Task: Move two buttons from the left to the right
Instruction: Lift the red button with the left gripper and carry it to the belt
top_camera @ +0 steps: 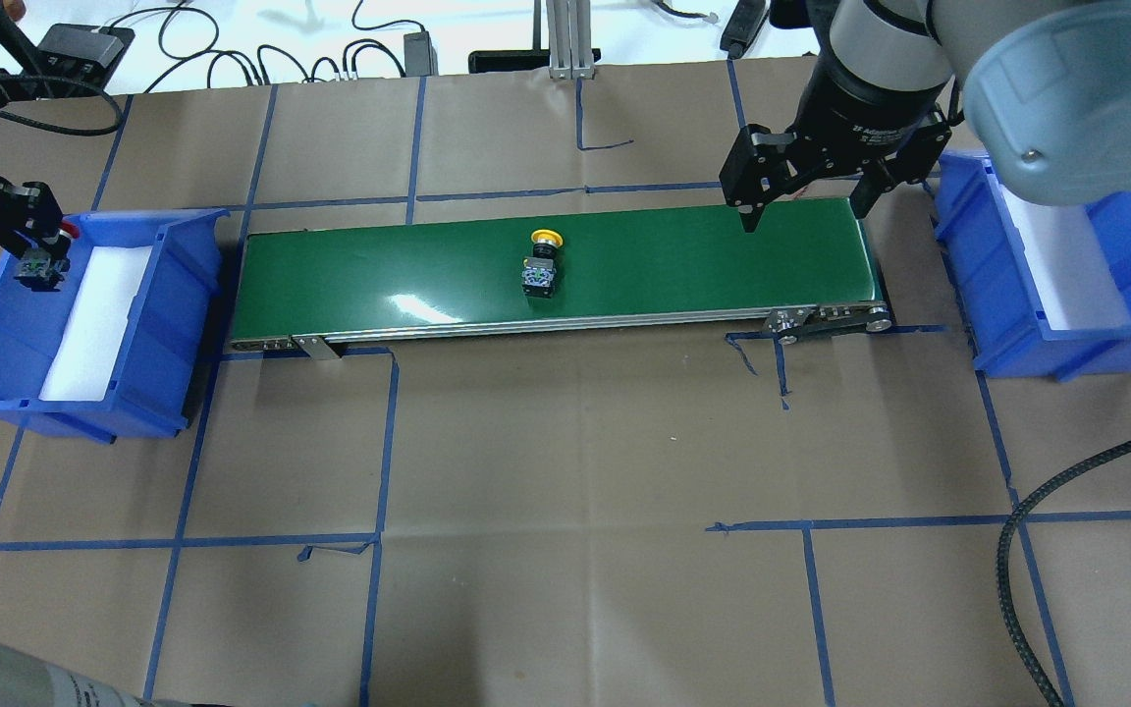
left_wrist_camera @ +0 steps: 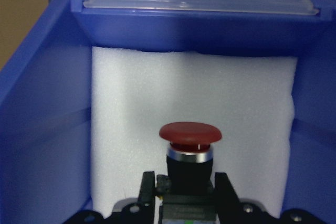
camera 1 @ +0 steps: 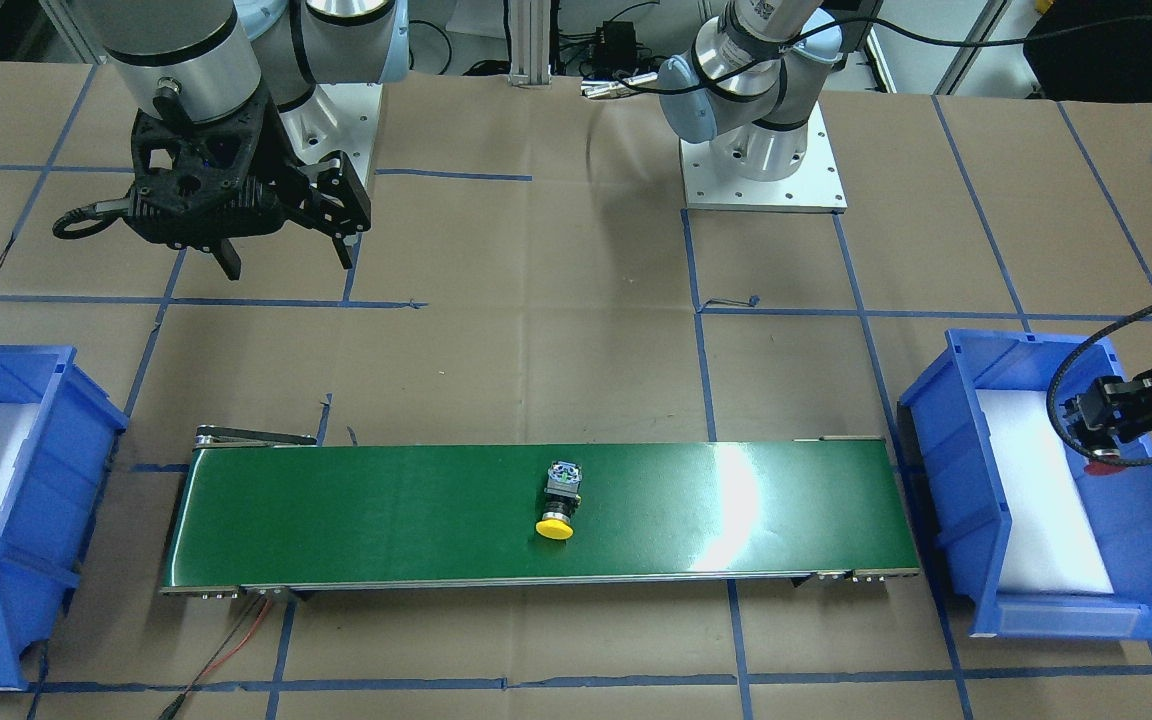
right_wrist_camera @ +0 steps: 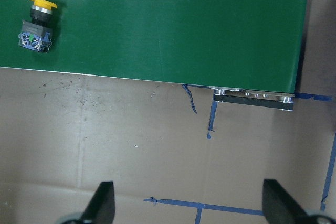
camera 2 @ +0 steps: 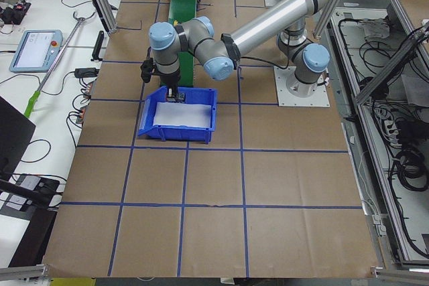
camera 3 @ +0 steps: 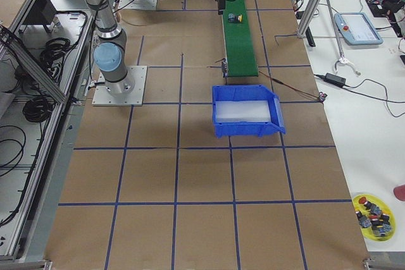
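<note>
A red button point(left_wrist_camera: 190, 140) is held over the white foam of the left blue bin point(left_wrist_camera: 47, 129), with my left gripper point(left_wrist_camera: 185, 182) shut on its black body. In the overhead view this gripper point(top_camera: 35, 250) holds the button point(top_camera: 38, 270) inside the bin's far end point(top_camera: 183, 295). The yellow button point(top_camera: 540, 265) lies on its side near the middle of the green conveyor belt point(top_camera: 673, 265). My right gripper point(top_camera: 805, 218) hangs open above the table beside the belt's right end, with nothing between its fingers. From the right wrist view the yellow button point(right_wrist_camera: 37, 24) is at the far left.
A second blue bin point(top_camera: 1007, 324) lined with white foam stands past the belt's right end. Brown paper with blue tape lines covers the table. A black cable point(top_camera: 1027, 550) loops at the near right. Thin wires point(camera 1: 236, 640) trail from one end of the conveyor.
</note>
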You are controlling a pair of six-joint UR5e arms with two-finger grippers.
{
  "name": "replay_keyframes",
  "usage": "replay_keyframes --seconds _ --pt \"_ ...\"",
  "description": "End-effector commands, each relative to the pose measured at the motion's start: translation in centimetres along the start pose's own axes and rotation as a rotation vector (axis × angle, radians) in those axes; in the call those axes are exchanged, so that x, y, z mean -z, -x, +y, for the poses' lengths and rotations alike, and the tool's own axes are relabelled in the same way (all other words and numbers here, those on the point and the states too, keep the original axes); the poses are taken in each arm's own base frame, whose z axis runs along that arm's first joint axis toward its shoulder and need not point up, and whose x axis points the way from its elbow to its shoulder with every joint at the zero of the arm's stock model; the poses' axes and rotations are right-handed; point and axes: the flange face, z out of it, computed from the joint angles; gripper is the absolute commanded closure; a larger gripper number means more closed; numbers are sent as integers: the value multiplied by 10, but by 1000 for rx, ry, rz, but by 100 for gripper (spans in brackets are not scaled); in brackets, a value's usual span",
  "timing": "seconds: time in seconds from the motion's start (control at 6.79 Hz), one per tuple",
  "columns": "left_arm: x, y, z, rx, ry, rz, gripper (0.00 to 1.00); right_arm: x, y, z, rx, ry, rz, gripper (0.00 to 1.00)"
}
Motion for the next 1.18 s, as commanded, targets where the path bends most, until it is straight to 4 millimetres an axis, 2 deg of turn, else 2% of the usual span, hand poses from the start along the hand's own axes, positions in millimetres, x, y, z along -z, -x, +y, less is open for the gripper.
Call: replay_keyframes --seconds 0.0,0.15,0.44,0.59,0.74,0.88,1.03 --pt "16 -23 5 -5 11 11 100 -1 0 0 0 1 1 0" --pt "22 -62 0 9 14 13 100 -1 0 0 0 4 1 0" --pt "18 -146 -11 48 23 17 100 -1 0 0 0 4 -1 0" --pt "10 -179 -17 70 29 16 100 -1 0 0 0 4 -1 0" --pt "-3 -201 -22 106 45 15 100 -1 0 0 0 4 -1 0" --pt "-13 -210 -25 146 63 18 100 -1 0 0 0 4 1 0" --pt "-35 -209 -35 149 74 19 100 -1 0 0 0 4 1 0"
